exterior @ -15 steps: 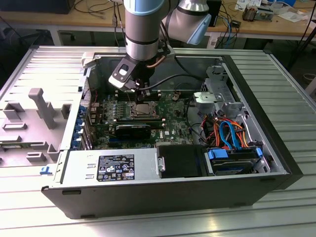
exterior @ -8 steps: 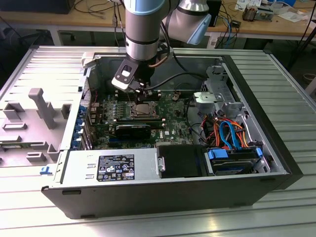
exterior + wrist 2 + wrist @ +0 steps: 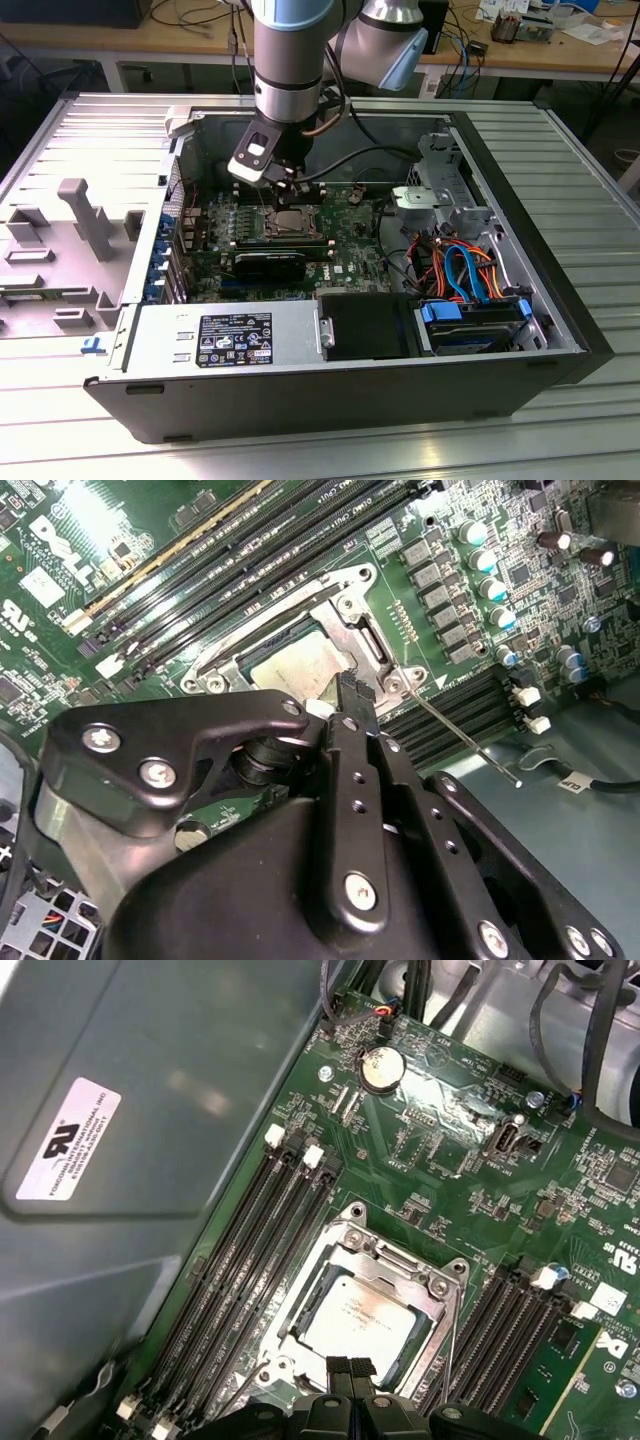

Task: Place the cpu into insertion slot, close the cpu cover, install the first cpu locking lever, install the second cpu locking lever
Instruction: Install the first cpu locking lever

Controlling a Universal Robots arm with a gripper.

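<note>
The cpu [image 3: 365, 1318] sits in the insertion slot [image 3: 290, 1325] (the cpu cover [image 3: 395, 1265] lies flat over it), right under the gripper [image 3: 350, 1372]. Its fingers are pressed together inside the open computer case [image 3: 300, 400].

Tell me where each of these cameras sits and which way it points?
Exterior view: apart from the robot, high up, looking down into the open case; shows the arm and gripper.
First wrist view: on the wrist, looking along the shut jaws down at the cpu and memory slots.
Second wrist view: on the wrist behind the gripper's body, facing the cpu from another side.
Both wrist views share the gripper, the cpu and its cover.
</note>
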